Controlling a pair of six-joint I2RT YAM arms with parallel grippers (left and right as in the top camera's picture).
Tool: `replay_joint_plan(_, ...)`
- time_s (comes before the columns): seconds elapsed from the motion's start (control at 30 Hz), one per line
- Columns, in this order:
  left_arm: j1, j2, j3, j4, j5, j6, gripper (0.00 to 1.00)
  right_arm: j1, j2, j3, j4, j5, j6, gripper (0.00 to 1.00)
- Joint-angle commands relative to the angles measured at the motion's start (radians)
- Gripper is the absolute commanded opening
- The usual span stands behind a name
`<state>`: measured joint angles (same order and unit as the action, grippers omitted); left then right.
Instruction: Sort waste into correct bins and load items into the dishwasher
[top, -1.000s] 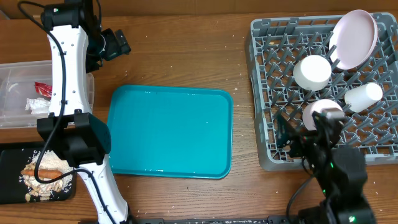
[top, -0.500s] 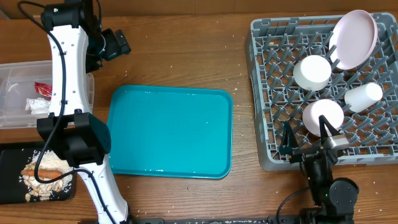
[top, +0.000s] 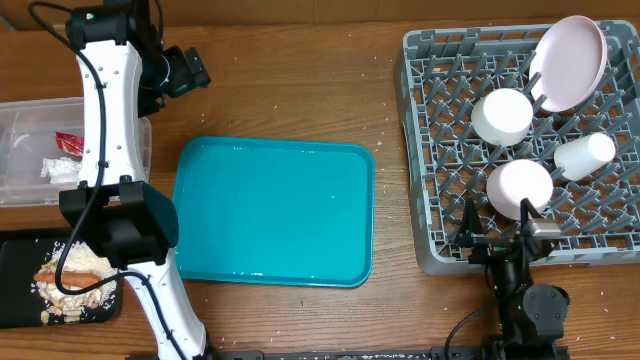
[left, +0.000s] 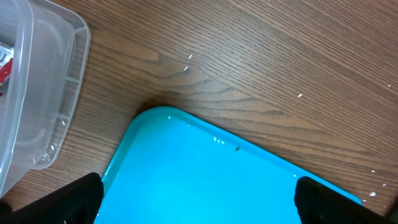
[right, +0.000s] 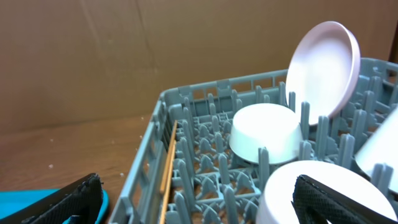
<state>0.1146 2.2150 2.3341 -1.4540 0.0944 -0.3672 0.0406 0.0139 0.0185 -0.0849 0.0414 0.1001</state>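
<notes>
The grey dish rack (top: 430, 130) at the right holds the pink plate (top: 570, 62), two white bowls (top: 502, 115) (top: 520, 188) and the white cup (top: 585, 155). My right gripper (top: 495, 232) is open and empty at the rack's front edge, just short of the nearer bowl (right: 292, 193); the plate (right: 323, 65) stands upright behind. The clear tub (top: 20, 150) holds the red wrapper (top: 68, 143) and the tissue (top: 55, 168). The black tray (top: 15, 300) holds the sausage stick (top: 70, 270) and the scraps. My left gripper (top: 182, 70) is open and empty above the teal tray's corner (left: 199, 168).
The teal tray (top: 275, 210) lies bare in the middle of the wooden table. A thin wooden chopstick (right: 168, 165) lies along the inside of the rack's left wall (right: 140, 180). The clear tub's corner (left: 43, 81) shows in the left wrist view.
My right arm has drawn back from the nearer bowl toward the table's front edge, and the bowl stays in the rack. The left arm has not moved.
</notes>
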Motion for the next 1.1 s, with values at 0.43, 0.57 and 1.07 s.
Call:
replay_joint_plan(0.43,-0.005,0.0,0.0,0.0,0.006,-0.007,1.0,-0.002,-0.011,-0.01,0.005,0.012,-0.022,1.0)
replay_joint_plan(0.57,-0.005,0.0,0.0,0.0,0.007,-0.007,1.0,-0.002,-0.011,-0.01,0.005,0.012,-0.022,1.0)
replay_joint_plan(1.07,-0.005,0.0,0.0,0.0,0.007,-0.007,1.0,-0.002,-0.011,-0.01,0.005,0.012,-0.022,1.0)
